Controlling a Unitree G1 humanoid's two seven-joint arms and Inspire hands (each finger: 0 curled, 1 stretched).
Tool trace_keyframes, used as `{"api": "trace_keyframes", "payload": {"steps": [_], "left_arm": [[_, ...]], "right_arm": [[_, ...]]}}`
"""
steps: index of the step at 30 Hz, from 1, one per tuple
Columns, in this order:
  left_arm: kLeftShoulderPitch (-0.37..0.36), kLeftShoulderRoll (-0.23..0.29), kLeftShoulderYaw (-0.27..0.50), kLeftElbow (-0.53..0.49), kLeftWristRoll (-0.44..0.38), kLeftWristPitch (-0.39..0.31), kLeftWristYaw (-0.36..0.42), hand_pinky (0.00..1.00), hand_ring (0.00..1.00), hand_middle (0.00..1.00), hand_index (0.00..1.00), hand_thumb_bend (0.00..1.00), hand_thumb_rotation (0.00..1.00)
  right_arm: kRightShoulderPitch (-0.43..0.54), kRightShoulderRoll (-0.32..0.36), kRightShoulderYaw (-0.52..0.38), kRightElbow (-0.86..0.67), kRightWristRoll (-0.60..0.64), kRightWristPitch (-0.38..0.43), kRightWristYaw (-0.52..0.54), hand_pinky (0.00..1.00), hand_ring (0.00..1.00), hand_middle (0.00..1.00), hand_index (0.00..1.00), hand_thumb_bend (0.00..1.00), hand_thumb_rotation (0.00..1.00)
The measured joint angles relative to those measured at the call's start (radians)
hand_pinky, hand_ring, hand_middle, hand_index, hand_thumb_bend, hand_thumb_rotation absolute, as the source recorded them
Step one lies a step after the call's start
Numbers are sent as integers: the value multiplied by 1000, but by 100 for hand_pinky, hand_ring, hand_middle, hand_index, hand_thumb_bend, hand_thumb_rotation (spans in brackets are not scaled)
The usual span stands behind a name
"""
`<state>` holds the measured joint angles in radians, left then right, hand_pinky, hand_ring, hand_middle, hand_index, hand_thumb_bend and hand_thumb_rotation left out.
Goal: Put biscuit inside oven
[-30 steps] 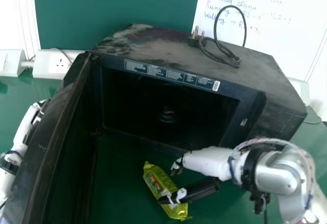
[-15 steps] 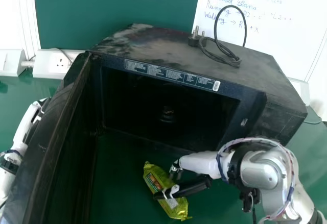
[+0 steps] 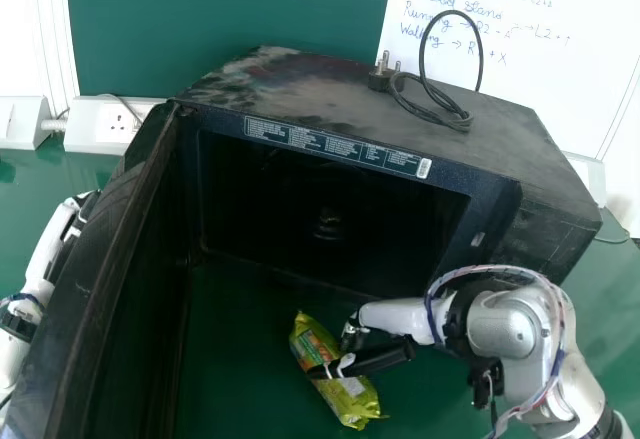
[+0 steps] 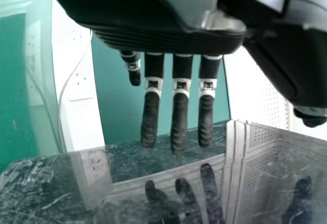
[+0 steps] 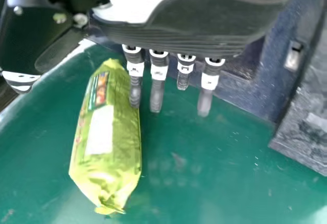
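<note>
Watching from my station, I see the biscuit packet [image 3: 315, 344] lying on the smooth green table [image 3: 260, 359], outside the oven [image 3: 290, 89] and in front of its mouth. The packet is a long, plump shape in shiny yellow-green film, with a coloured printed panel, a paler rectangular patch, and wrinkled, crimped ends.

My right hand [image 3: 345, 366] is at the packet, its dark, smooth thumb slanting across the wrapper in the head view. In the right wrist view I find the fingers [image 5: 156, 94] straight and relaxed, slim black rods with pale bands, and the nearest overlaps the packet's edge. They aren't curled round it, so I have no closed grip there; whether that finger actually presses on the film, I can't tell.

The oven is a boxy dark shell, its top dull and mottled with dusty smears, and a printed strip runs above the rectangular opening. A small rounded shape shows dimly in the black cavity. The door [image 3: 105, 249] stands open on my left, a tall slab with a scuffed edge.

Beyond that door is my left hand [image 3: 62, 234], released, its straight ribbed fingers [image 4: 180, 122] mirrored in a glossy, scratched surface below. On the oven's top sits a looped black cable [image 3: 480, 49] with a metal-pinned plug [image 3: 379, 80].
</note>
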<state>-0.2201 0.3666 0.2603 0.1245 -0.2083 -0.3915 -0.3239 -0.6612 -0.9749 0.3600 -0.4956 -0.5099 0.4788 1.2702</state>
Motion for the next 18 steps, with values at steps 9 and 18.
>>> {"api": "trace_keyframes", "payload": {"steps": [9, 18], "left_arm": [[0, 0, 0, 2, 0, -6, -10, 28, 36, 41, 48, 51, 6], [0, 0, 0, 6, -8, -10, -19, 28, 37, 41, 48, 51, 6]], "right_arm": [[-3, 1, -1, 7, -16, -2, 14, 90, 92, 91, 86, 100, 43], [2, 7, -1, -17, -51, 8, 8, 71, 79, 79, 70, 100, 42]]}}
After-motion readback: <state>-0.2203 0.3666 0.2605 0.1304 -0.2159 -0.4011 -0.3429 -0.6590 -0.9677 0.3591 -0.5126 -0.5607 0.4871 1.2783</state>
